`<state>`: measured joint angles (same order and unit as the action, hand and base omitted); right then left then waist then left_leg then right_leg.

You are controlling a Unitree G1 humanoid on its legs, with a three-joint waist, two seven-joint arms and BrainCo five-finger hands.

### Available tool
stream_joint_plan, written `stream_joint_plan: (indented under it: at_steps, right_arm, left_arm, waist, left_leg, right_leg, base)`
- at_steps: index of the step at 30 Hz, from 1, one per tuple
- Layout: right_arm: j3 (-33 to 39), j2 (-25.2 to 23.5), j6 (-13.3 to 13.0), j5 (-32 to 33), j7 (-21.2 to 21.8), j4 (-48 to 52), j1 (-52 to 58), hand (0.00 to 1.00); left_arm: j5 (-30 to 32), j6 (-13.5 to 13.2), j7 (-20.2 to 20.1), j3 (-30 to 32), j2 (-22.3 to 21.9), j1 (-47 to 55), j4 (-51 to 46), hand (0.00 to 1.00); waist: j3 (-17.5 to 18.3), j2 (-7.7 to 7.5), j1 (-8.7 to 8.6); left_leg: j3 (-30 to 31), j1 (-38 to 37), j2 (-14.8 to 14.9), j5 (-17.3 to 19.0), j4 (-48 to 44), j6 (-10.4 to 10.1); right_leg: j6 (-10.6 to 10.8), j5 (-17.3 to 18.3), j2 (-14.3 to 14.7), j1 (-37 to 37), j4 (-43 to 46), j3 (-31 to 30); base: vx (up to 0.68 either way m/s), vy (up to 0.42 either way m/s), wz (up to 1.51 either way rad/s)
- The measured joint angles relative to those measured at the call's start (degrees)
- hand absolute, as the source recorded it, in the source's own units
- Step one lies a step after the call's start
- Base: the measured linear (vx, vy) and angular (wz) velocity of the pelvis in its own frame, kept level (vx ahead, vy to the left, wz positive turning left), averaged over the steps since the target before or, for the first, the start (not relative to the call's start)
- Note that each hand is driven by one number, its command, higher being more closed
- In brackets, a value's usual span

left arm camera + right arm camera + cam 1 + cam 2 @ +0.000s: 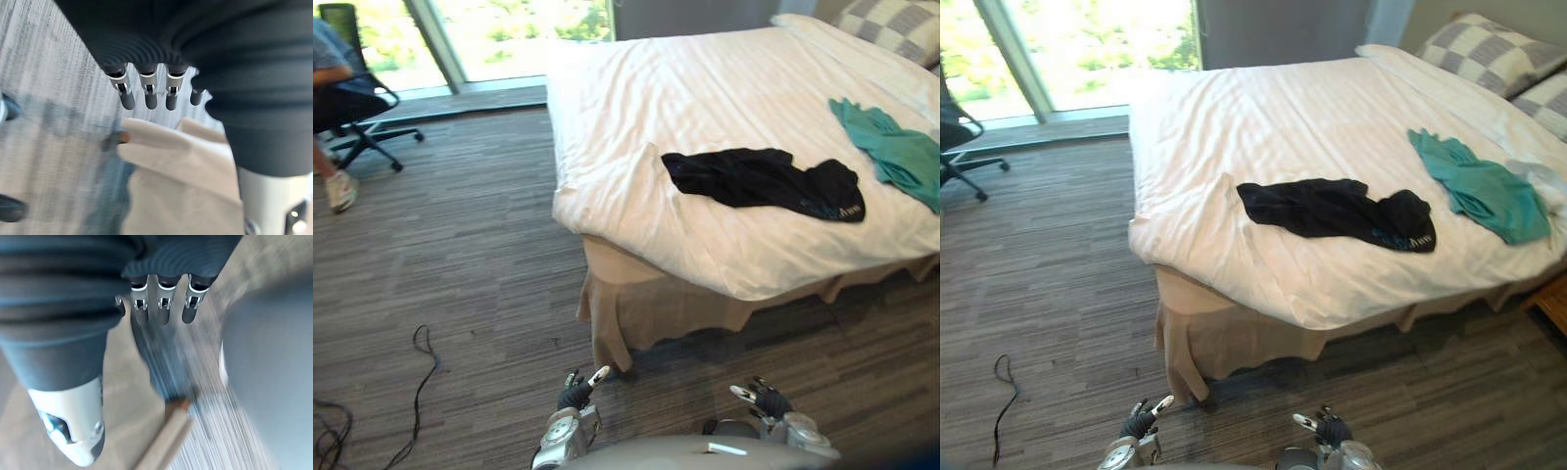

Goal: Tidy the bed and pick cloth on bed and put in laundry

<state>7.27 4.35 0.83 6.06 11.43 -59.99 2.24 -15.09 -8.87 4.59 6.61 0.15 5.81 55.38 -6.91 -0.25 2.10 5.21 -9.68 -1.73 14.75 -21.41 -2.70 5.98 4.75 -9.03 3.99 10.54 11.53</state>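
Low at 6 o'clock, 2 robot hands hang over the grey striped carpet (460,264): the left hand (576,394) and the right hand (766,399), fingers loose and holding nothing. At 1 o'clock a crumpled black cloth (759,181) lies on the wide white bed (685,88). At 2 o'clock a teal green cloth (896,152) lies there too, apart from it.

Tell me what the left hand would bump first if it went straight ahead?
Probably the bed skirt at the near corner; the left hand points toward it, though depth is unclear.
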Motion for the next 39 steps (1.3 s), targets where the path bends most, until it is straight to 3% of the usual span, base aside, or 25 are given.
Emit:
stream_joint_plan:
  at_steps: [1,2,4,7,10,13,18,22,26,28,32,39]
  right_arm:
    - [-0.39,0.16,0.44,0.03,-0.03,-0.99,0.23,0.00]
    - [-0.37,1.21,0.86,0.05,-0.13,-1.83,0.18,0.00]
    - [-0.40,1.77,1.45,0.42,-0.44,-2.22,0.09,0.00]
    - [1.18,0.37,2.63,1.77,-0.69,-2.45,0.01,0.00]
    - [1.27,0.18,4.49,4.36,-0.90,-2.50,0.47,0.00]
    - [2.53,0.17,5.19,4.68,-0.82,-2.84,0.87,0.00]
    - [4.25,0.52,5.92,6.63,-1.21,-2.75,0.83,0.00]
    - [5.61,0.92,8.82,7.54,-0.94,-1.58,0.27,0.00]
    - [5.95,2.93,11.81,9.39,-0.40,-1.05,0.47,0.00]
    - [7.22,3.61,12.80,9.46,-0.30,-1.03,0.35,0.00]
    - [8.27,3.60,13.97,9.46,0.33,-1.02,0.31,0.00]
    - [10.41,3.47,14.51,10.81,-0.53,-0.94,-0.16,0.00]
  left_arm:
    - [0.03,-0.43,-0.55,-0.43,0.85,0.34,-0.12,0.00]
    - [0.08,-0.38,-0.65,-0.62,0.78,0.93,0.04,0.00]
    - [0.57,-0.38,-1.05,-1.07,0.85,2.28,0.44,0.00]
    - [0.85,-0.21,-1.75,-1.39,3.32,2.43,0.75,0.00]
    - [-0.23,-0.19,-1.65,-2.23,4.35,2.43,2.27,0.00]
    - [-3.27,-0.79,-0.84,-3.33,4.60,2.28,2.25,0.00]
    - [-4.06,-4.18,3.98,-2.94,4.68,2.75,1.82,0.00]
    - [-4.59,-8.03,8.50,2.74,5.63,2.64,-9.14,0.00]
    - [-1.57,-12.20,9.81,3.28,9.49,0.83,-19.89,0.00]
    - [-1.14,-12.86,10.43,3.08,10.46,-0.89,-23.81,0.00]
    - [1.55,-12.92,11.36,2.18,13.27,-3.65,-30.80,0.00]
    - [15.05,-11.53,12.11,-4.76,17.60,-10.22,-38.37,0.00]
  waist:
    - [0.31,-0.02,-0.22]
    - [0.71,1.57,-1.25]
    - [1.19,2.15,-0.89]
    - [0.68,-0.03,-0.93]
    - [1.21,-0.75,-1.20]
    - [1.34,-1.33,-1.43]
    - [1.16,-0.91,-1.32]
    - [1.05,-0.57,-1.18]
    - [1.24,-0.23,-1.67]
    - [1.43,0.09,-1.73]
    - [1.49,0.09,-2.22]
    - [0.89,0.54,-2.94]
  left_leg:
    - [-6.77,1.57,2.57,1.54,1.61,0.43]
    - [-10.76,3.47,5.99,-1.96,5.74,-0.41]
    - [-11.45,2.15,5.25,-2.05,9.81,0.16]
    - [-10.76,0.82,3.42,-3.86,14.76,1.40]
    - [-10.16,0.61,2.50,-4.29,15.44,1.90]
    - [-9.11,0.51,1.89,-6.96,18.37,1.67]
    - [-8.68,-1.35,2.68,-10.58,24.79,1.41]
    - [-8.98,-1.00,3.65,-12.02,26.95,0.95]
    - [-9.17,-0.66,3.98,-12.10,27.14,0.70]
    - [-9.17,-0.13,3.90,-12.11,26.97,0.69]
    - [-9.40,0.01,3.79,-12.05,26.94,0.60]
    - [-11.22,0.44,3.68,-11.85,26.93,0.30]
  right_leg:
    - [0.09,-0.05,-0.95,1.26,-0.80,1.73]
    - [0.66,-0.22,-0.47,1.84,-1.15,3.79]
    - [1.48,-0.81,-0.26,1.96,-3.35,3.67]
    - [2.24,-1.80,-1.27,2.82,-6.40,4.45]
    - [2.28,-2.07,-1.68,4.53,-8.62,5.05]
    - [1.94,-2.53,-2.00,4.40,-9.58,6.03]
    - [1.30,-3.00,-0.81,3.75,-10.16,6.71]
    - [0.05,-3.91,0.63,3.02,-11.74,6.73]
    - [0.15,-4.28,1.09,3.01,-12.63,6.77]
    - [0.25,-4.61,1.07,2.63,-12.89,6.76]
    - [0.89,-5.37,1.15,2.83,-13.89,6.72]
    - [1.07,-5.56,1.06,2.50,-14.40,6.53]
  base:
    - [-0.01,-0.024,0.87]
    - [0.00,-0.025,0.79]
    - [0.03,0.020,0.34]
    - [-0.01,0.077,0.23]
    - [-0.06,0.021,0.10]
    - [-0.07,-0.039,0.22]
    - [-0.10,-0.065,0.08]
    - [-0.10,-0.070,-0.03]
    - [-0.02,-0.021,-0.03]
    - [0.02,0.002,0.01]
    - [0.05,0.002,0.01]
    - [0.00,-0.007,-0.04]
